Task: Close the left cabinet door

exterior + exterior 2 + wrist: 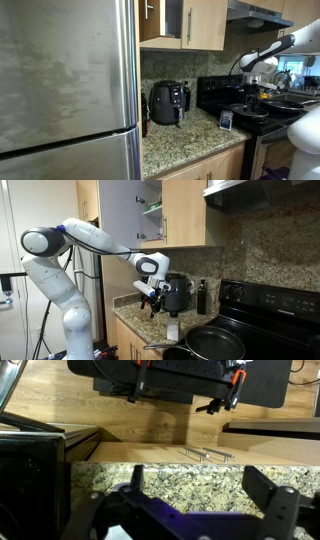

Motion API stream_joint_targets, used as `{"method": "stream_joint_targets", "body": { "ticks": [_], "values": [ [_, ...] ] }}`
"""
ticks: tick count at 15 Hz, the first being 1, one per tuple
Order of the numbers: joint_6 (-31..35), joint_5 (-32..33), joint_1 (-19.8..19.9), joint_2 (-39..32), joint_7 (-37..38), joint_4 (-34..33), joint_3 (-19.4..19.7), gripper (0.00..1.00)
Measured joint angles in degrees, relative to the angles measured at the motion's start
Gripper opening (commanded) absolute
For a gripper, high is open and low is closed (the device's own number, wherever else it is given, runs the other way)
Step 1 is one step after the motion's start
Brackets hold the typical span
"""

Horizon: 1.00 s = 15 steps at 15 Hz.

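Note:
The left cabinet door stands swung open and looks grey in shadow; shelves with small items show behind it. In an exterior view it shows as a wood panel beside a dark gap. The twin right door is shut. My gripper hangs well below the cabinets, over the granite counter next to the air fryer. It also shows in an exterior view. In the wrist view my gripper is open and empty, with granite between its fingers.
A black air fryer and a dark bottle stand on the granite counter. A black stove carries a pan. A steel fridge is beside the counter. Lower cabinet handles show in the wrist view.

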State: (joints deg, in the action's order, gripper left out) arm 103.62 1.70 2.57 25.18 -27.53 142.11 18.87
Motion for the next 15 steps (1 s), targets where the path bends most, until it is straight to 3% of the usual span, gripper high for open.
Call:
{"method": "stream_joint_targets", "body": {
  "ticks": [4,7,11,15],
  "values": [
    [-0.40,-1.01,-0.93,0.04,-2.21,0.31,-1.92,1.00],
    [-0.41,-5.27,-6.20,1.46,-2.31,0.26,-9.32,1.00],
    [-2.77,-5.97,-12.10,9.00,-1.48,-2.94,-17.31,1.00],
    [-6.68,-4.81,-14.09,17.81,-1.88,-5.36,-18.62,1.00]
  ]
}}
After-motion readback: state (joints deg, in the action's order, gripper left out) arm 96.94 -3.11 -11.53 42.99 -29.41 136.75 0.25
